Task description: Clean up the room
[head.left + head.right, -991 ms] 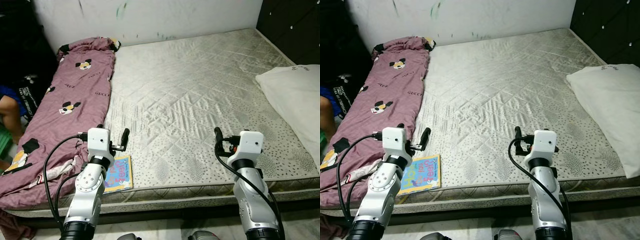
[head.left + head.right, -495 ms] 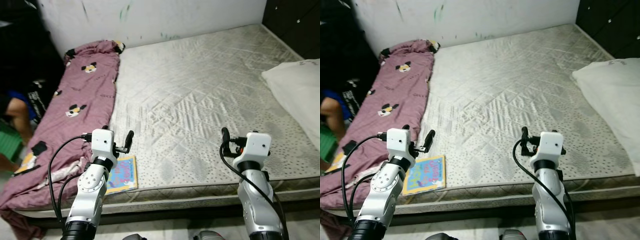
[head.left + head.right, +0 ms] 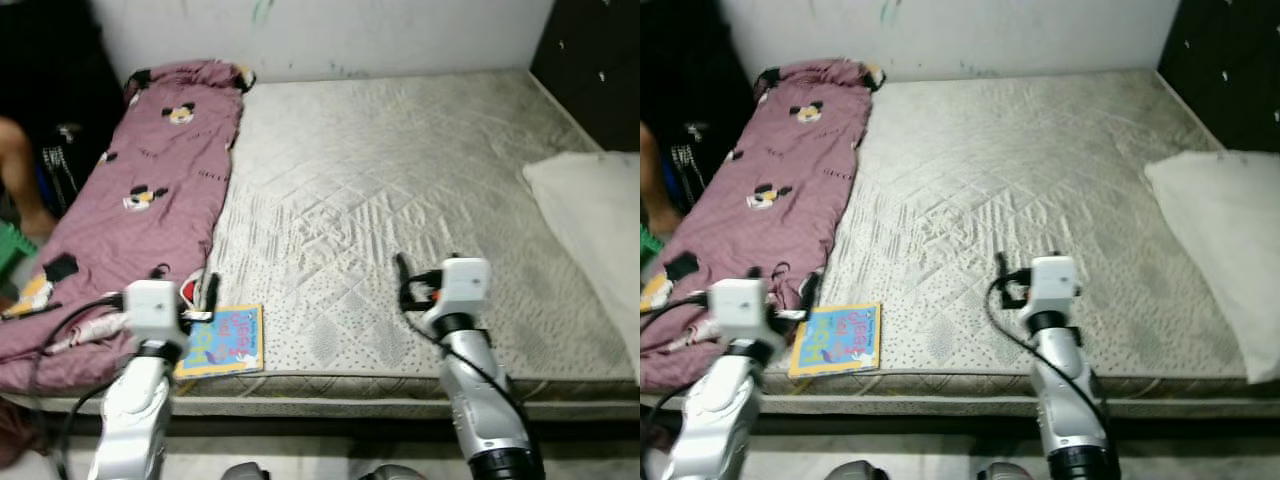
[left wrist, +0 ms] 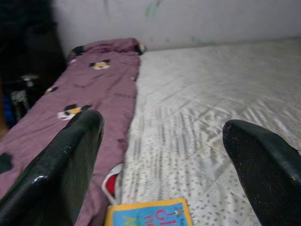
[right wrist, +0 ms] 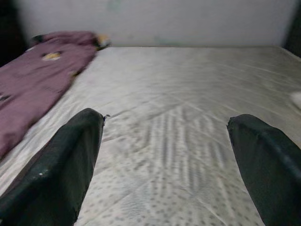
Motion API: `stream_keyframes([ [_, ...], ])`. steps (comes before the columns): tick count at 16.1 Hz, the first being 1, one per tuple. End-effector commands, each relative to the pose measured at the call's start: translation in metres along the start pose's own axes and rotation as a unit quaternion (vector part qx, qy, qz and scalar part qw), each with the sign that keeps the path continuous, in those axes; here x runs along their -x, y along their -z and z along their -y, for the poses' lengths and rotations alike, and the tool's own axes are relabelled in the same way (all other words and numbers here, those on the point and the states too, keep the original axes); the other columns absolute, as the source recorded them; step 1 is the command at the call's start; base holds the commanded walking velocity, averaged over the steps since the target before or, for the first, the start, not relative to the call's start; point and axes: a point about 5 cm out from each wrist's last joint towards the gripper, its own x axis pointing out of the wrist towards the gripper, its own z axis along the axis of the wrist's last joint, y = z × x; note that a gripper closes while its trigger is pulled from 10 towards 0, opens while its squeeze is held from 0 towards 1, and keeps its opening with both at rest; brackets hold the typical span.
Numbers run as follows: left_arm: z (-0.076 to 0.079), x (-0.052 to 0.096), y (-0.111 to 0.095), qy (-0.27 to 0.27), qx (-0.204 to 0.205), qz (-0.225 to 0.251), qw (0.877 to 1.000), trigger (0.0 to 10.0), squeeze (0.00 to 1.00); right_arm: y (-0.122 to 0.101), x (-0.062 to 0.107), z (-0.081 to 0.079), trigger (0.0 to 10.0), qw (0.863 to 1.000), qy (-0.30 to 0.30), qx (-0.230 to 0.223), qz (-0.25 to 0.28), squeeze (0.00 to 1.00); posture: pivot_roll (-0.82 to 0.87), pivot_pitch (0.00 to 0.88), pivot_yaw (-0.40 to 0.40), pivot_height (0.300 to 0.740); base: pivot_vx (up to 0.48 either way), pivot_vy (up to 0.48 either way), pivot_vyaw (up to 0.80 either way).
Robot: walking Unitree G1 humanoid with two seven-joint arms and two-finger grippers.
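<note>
A colourful children's book (image 3: 225,340) lies flat near the front edge of the bare grey mattress (image 3: 400,170), beside a purple cartoon-print blanket (image 3: 150,170) spread along the bed's left side. My left gripper (image 3: 185,285) hovers open just left of the book, over the blanket's edge. In the left wrist view the book (image 4: 150,214) lies below and between the wide-apart fingers (image 4: 70,150). My right gripper (image 3: 425,268) is open above the front middle of the mattress, holding nothing, with its fingers (image 5: 70,150) spread wide.
A white pillow (image 3: 590,210) lies at the bed's right side. A person's leg (image 3: 15,165) and dark bags stand on the far left by the blanket. A wall (image 3: 330,30) runs behind the bed and a dark headboard (image 3: 595,60) stands at the back right.
The whole view has shifted as the camera moved. My left arm now shows lower and further left of the book. Both grippers stay open and empty.
</note>
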Motion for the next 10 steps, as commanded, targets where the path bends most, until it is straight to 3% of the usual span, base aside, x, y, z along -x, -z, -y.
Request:
stream_keyframes([
  [1, -0.003, 0.003, -0.008, -0.017, 0.005, 0.007, 1.0, 10.0, 0.0, 0.0, 0.001, 0.004, 10.0, 1.0, -0.01, 0.009, -0.009, 0.0, -0.04, 0.0, -0.03, 0.74, 0.0, 0.0, 0.0],
  [4, 0.006, 0.008, -0.001, -0.021, 0.01, -0.001, 1.0, 10.0, 0.0, -0.008, -0.007, 0.008, 10.0, 0.999, -0.027, 0.02, -0.004, 0.0, -0.02, 0.0, -0.083, 0.74, 0.0, 0.0, 0.0],
  [7, 0.011, 0.012, 0.011, -0.054, 0.025, -0.023, 0.998, 10.0, 0.0, -0.013, -0.016, 0.02, 10.0, 1.0, 0.01, 0.026, 0.007, 0.0, -0.04, 0.0, -0.044, 0.74, 0.0, 0.0, 0.0],
  [9, 0.019, -0.002, 0.013, -0.046, 0.047, -0.03, 0.997, 10.0, 0.0, -0.012, -0.012, 0.034, 10.0, 0.998, 0.051, 0.028, 0.01, 0.0, -0.1, 0.0, 0.025, 0.74, 0.0, 0.0, 0.0],
  [10, 0.03, -0.011, 0.013, -0.018, 0.053, -0.031, 0.998, 10.0, 0.0, -0.017, -0.008, 0.039, 10.0, 0.998, 0.062, 0.029, 0.016, 0.0, -0.14, 0.0, 0.056, 0.74, 0.0, 0.0, 0.0],
])
